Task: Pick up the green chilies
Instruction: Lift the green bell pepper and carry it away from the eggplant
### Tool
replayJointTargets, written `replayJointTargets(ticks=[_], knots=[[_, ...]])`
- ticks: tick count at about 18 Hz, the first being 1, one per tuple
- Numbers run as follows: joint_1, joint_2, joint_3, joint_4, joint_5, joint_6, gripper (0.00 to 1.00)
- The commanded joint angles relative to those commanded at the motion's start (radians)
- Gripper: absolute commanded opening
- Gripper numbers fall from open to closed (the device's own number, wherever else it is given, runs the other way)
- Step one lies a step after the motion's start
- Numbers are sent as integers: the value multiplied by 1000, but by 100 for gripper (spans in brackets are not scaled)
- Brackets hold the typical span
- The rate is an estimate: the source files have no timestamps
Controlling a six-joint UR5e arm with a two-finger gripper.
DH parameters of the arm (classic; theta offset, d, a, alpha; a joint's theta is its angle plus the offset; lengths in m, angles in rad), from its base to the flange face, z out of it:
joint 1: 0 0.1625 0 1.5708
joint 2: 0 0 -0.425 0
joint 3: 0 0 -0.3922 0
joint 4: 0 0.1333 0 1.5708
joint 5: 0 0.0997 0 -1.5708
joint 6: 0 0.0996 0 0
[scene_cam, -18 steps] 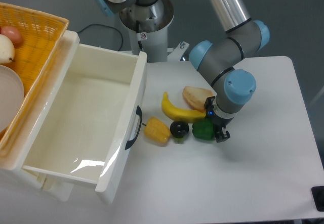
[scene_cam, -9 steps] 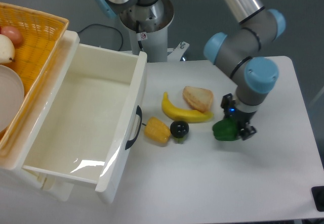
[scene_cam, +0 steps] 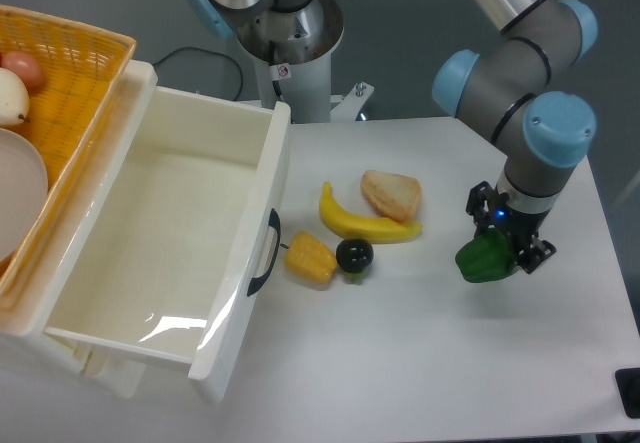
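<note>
- The gripper has swung right across the table, away from the banana and black fruit.
- The green chilies, clamped between its fingers, have travelled with it, leaving the cluster.

Layout around the claw, right side of the white table.

The black two-finger claw hangs over the table's right part, with the glossy green lumpy toy chilies between its fingers, at its lower left. Left of the claw, well apart: the tan bread slice, with the yellow curved banana just in front of it. Further left and nearer the camera, the small black round fruit touches the yellow bell pepper on its left. Far left of the claw stands the open white drawer; beyond that, at the frame's left edge, the woven orange basket. Behind the claw and to its left, the grey arm base.
</note>
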Motion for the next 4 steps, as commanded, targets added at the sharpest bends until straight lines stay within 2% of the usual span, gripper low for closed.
replayJointTargets(ticks=[4], knots=[[14, 6, -2, -12, 2, -2, 48]])
